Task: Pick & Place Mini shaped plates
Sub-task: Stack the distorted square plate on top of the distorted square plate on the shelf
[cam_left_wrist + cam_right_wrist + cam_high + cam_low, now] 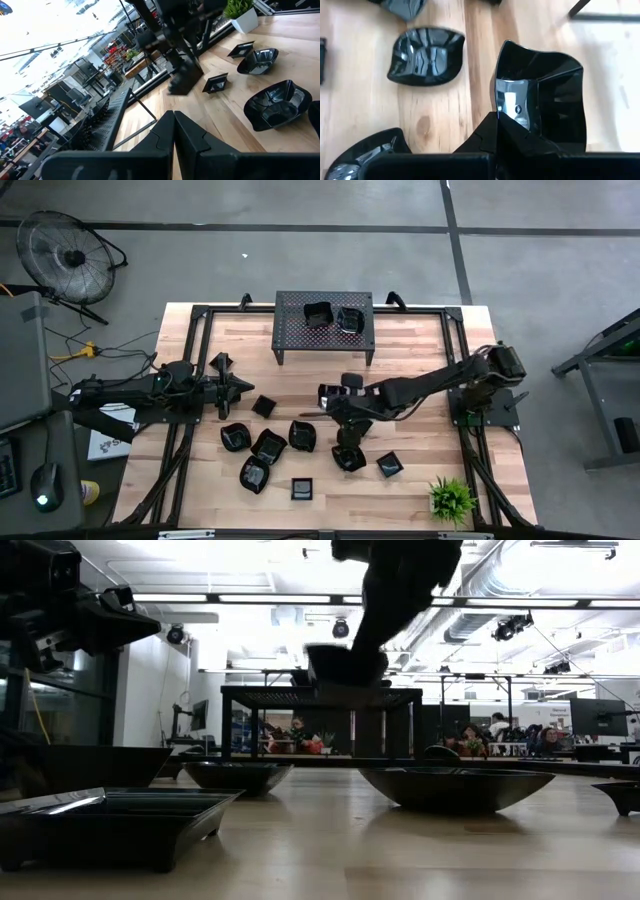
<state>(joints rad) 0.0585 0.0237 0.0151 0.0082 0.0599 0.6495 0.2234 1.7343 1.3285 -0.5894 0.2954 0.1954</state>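
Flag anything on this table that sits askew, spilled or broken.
Nothing looks spilled or broken. The loose mini plates lie scattered at mixed angles on the table, two more sit on the perforated stand, and the right gripper holds one plate tilted in its shut jaws.

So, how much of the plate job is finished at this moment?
Done: two mini plates lie on the perforated stand. In hand: the right gripper is shut on the rim of a wavy-edged plate, which the low view shows lifted off the table. Left: about ten plates on the wood. The left gripper waits shut and empty at the table's left.
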